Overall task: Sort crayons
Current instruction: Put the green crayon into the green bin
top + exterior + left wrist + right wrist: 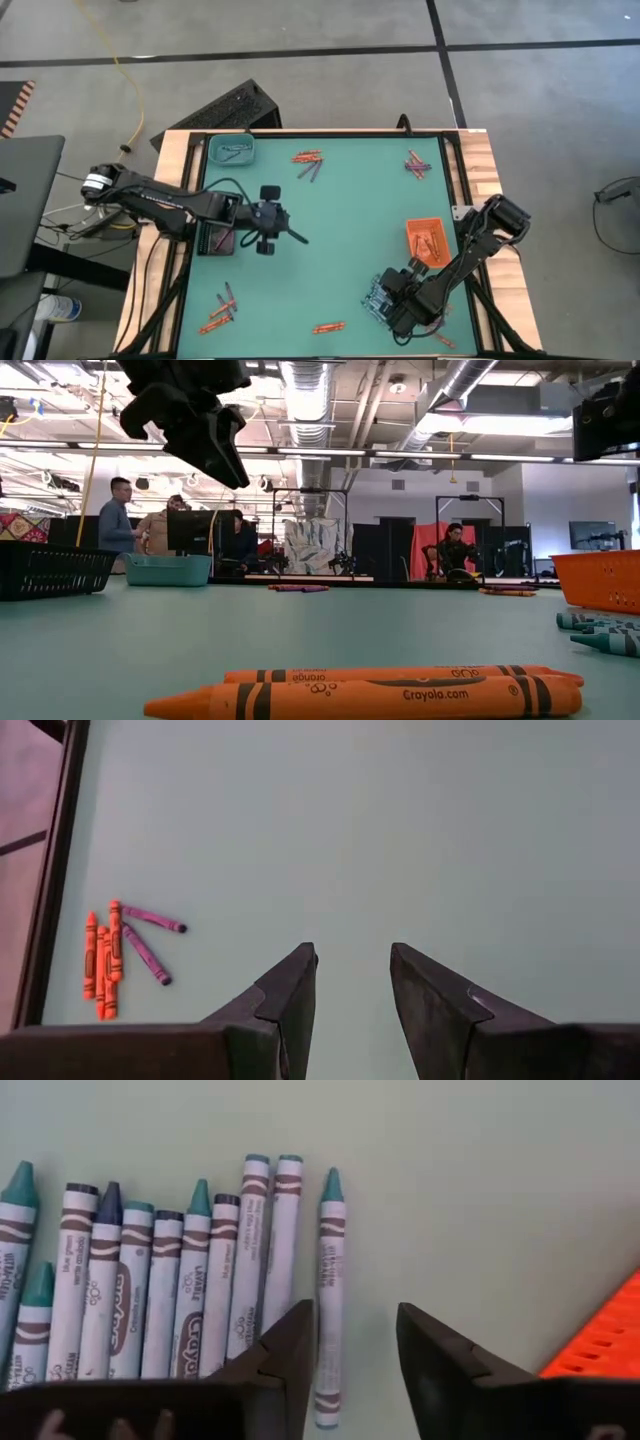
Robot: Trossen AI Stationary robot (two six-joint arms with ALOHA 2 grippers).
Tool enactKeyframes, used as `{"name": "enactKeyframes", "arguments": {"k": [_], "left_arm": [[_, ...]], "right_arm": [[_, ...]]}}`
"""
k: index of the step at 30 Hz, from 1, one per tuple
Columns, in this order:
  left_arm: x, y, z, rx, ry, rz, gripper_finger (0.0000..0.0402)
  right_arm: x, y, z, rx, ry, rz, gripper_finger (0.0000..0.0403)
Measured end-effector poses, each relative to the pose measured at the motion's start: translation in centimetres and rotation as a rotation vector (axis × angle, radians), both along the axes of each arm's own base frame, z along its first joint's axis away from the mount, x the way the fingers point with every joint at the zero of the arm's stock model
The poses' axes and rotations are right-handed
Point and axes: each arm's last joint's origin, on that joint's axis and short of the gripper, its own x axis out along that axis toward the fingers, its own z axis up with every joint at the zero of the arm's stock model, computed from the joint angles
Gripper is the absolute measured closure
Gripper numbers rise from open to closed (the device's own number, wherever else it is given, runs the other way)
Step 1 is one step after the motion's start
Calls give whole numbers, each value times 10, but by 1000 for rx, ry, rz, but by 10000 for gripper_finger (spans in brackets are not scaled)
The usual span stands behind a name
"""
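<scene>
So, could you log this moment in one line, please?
left gripper: open, empty | right gripper: open, over blue-green crayons | orange tray: beside

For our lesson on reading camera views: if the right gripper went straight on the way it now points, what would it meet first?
Probably the blue-green crayon lying apart from the row of crayons, between the fingers of the open right gripper. Between the fingers themselves only that crayon and bare table show.

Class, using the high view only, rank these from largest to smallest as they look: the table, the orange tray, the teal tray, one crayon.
1. Table
2 and 3. Teal tray and orange tray: look alike, unranked
4. Crayon
</scene>
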Motion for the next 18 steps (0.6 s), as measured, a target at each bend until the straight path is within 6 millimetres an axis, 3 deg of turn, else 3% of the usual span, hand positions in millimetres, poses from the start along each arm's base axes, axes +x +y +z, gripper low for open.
{"name": "enactKeyframes", "arguments": {"k": [14, 18], "left_arm": [[-3, -27, 2, -39, -35, -68, 280], [-5, -39, 2, -51, -37, -103, 280]], "right_arm": [[14, -4, -17, 24, 89, 57, 292], [14, -6, -17, 26, 94, 53, 316]]}}
